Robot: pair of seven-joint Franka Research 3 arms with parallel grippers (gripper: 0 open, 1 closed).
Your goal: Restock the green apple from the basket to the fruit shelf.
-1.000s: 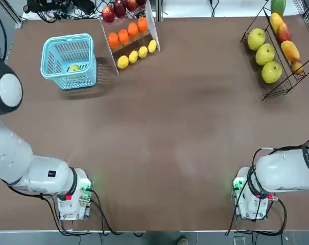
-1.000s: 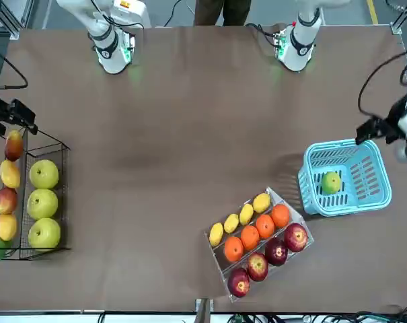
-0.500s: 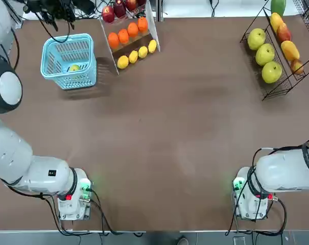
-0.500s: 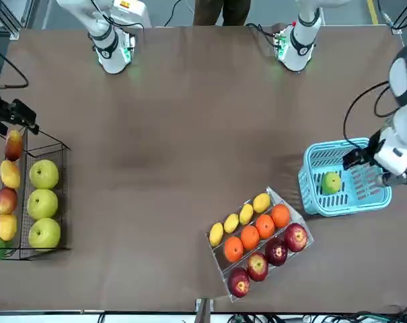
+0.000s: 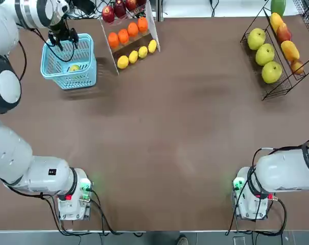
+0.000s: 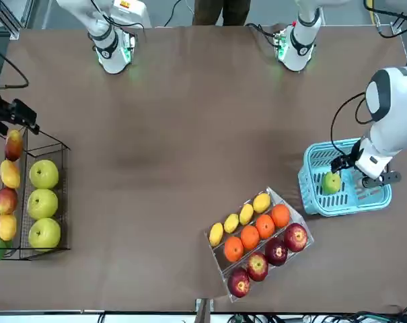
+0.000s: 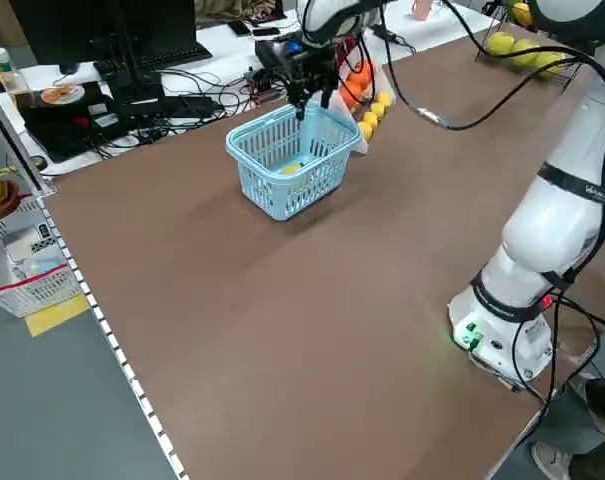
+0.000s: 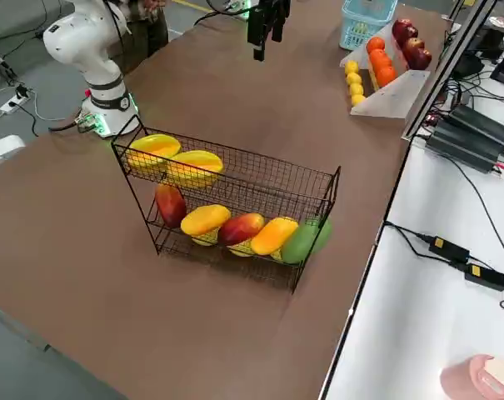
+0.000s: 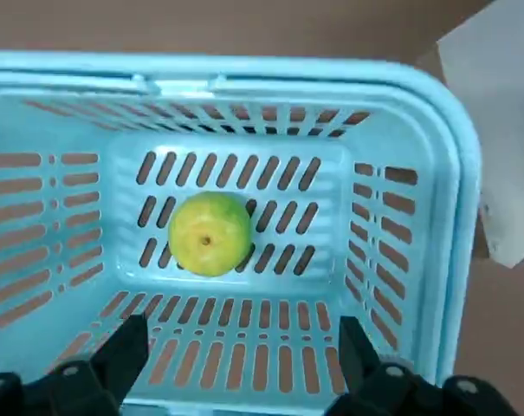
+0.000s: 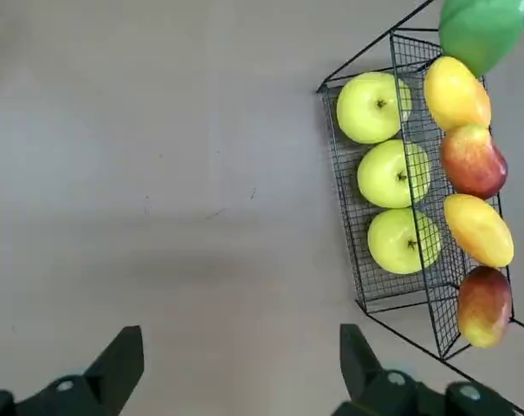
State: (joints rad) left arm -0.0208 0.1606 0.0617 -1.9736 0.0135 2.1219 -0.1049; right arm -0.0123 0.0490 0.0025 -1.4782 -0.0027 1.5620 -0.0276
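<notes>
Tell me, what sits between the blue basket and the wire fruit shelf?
In the top view, only the clear stand of red apples, oranges and lemons, right beside the basket. From there to the shelf the brown table is bare.

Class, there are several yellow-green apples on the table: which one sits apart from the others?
The green apple lying alone in the basket; the other three sit in a row on the fruit shelf.

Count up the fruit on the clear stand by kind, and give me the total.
Lemons: 4
Oranges: 4
Red apples: 4
Total: 12
</notes>
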